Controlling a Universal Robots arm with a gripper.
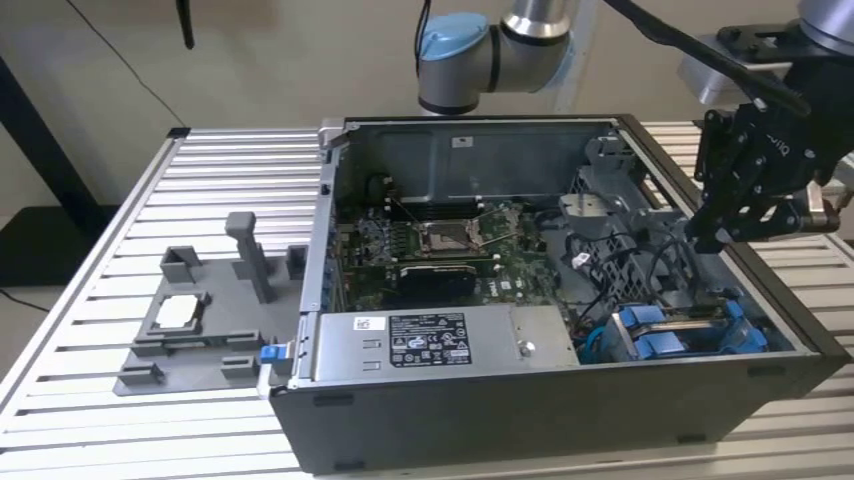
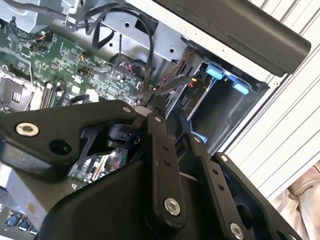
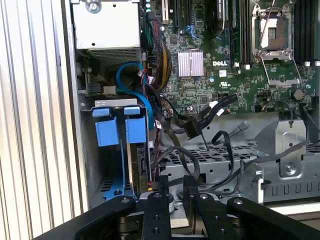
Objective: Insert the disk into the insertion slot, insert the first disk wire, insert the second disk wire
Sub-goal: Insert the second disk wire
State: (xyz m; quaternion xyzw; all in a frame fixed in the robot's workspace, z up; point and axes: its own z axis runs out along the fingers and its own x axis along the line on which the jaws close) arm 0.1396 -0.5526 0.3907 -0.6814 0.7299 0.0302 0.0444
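The gripper [image 1: 705,238] hung with its jaws drawn narrow; whether they pinched a wire I could not tell. The disk [image 3: 136,162] sat in the insertion slot [image 3: 107,104] below and to one side of its tips. Loose black cables [image 3: 220,142] crowded beside them, so a snagged loop or a skewed connector looked the likeliest failure.
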